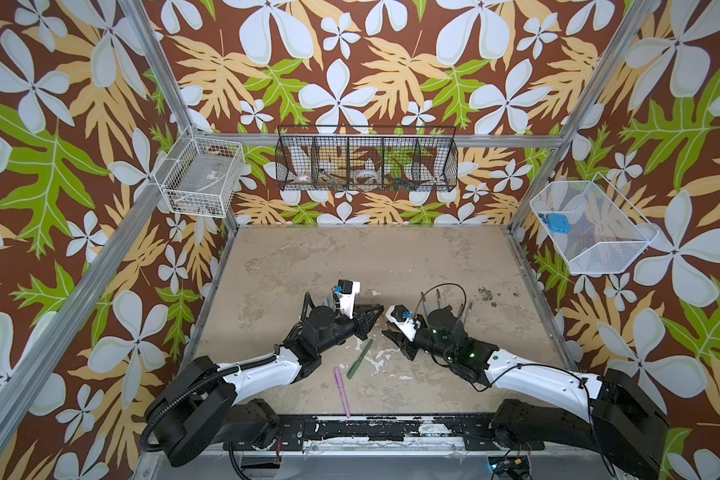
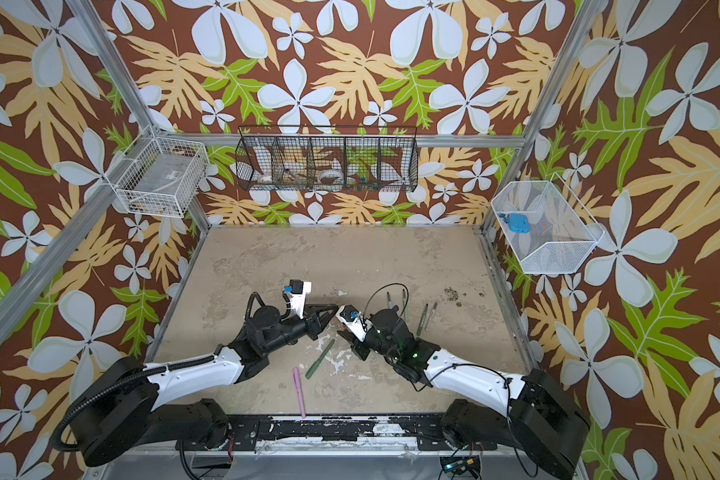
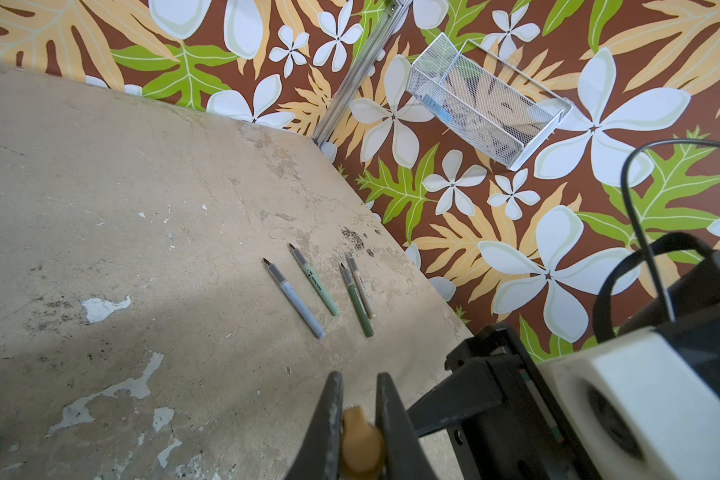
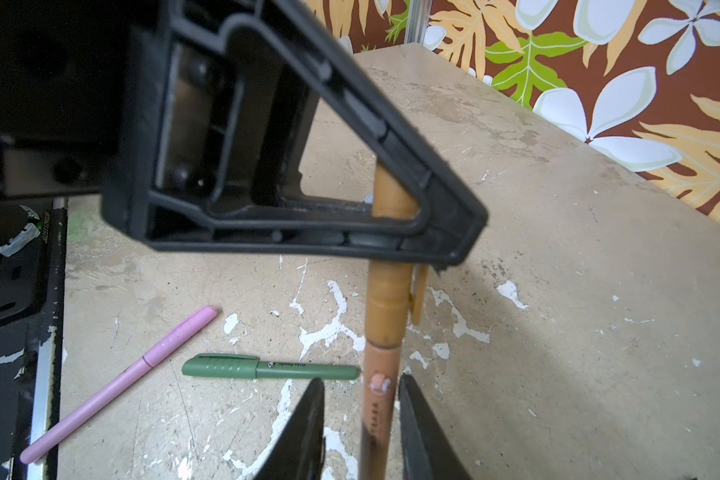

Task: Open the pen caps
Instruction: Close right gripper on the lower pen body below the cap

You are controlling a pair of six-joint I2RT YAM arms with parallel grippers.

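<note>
Holding check: left hand (image 3: pixel 360 411) is clamped tight on the brown cap (image 4: pixel 385 291), with the pen lifted off the worktop (image 4: pixel 558 291) and the pen body (image 4: pixel 377 399) pointing toward the right hand (image 4: pixel 362 399). The right hand is narrow, its fingers on either side of the body. A strip of worktop shows between one finger and the body, so I judge it not yet gripping.

Risks from here:
- The right hand may close off-centre. The nearer finger would reach the body first and lever the pen sideways inside the left grip.
- The pull may not run along the pen's axis. The cap would then bind, or the body would slide through the fingers without separating.
- The cap's clip sits just beside the left finger (hard to see whether they touch). A twist could catch it.
- The cap may release suddenly. The freed body could swing down onto the green pen (image 4: pixel 267 368) or the pink pen (image 4: pixel 121 382), both capped and lying near below.

Four uncapped pens (image 3: pixel 314 280) lie well apart from the hands, toward the wall, and look unlikely to be disturbed.
</note>
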